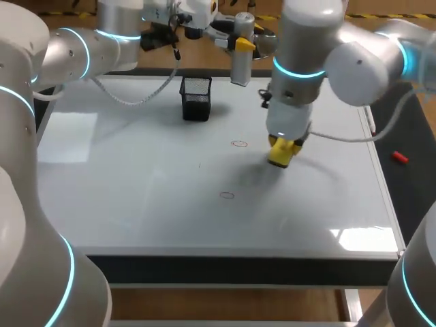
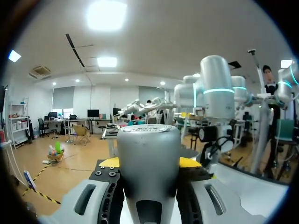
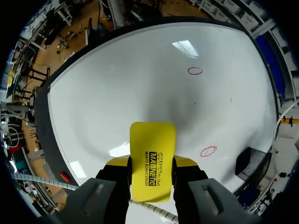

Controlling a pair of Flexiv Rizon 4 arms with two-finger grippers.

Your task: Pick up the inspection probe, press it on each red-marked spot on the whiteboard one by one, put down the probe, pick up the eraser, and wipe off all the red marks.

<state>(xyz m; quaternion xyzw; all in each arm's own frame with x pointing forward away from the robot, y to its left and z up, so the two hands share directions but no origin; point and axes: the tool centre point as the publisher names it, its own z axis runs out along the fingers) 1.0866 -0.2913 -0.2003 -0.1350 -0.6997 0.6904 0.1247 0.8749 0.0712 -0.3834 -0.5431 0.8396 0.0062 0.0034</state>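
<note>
Left fingers [image 2: 108,162]: closed on the grey probe [image 2: 148,144] from both sides. The probe is held upright, clear of the surface, at the far edge of the whiteboard [image 1: 136,177].

Right fingers [image 3: 186,162]: clamped on the yellow eraser [image 3: 153,140], low over the whiteboard, right of centre. There is no contact with the surface.

One red mark [image 1: 239,143] lies near the eraser, on its left-arm side. A second red mark [image 1: 227,195] lies nearer the front edge. A black mesh basket [image 1: 196,99] stands on the whiteboard near its far edge, apart from both marks.
</note>
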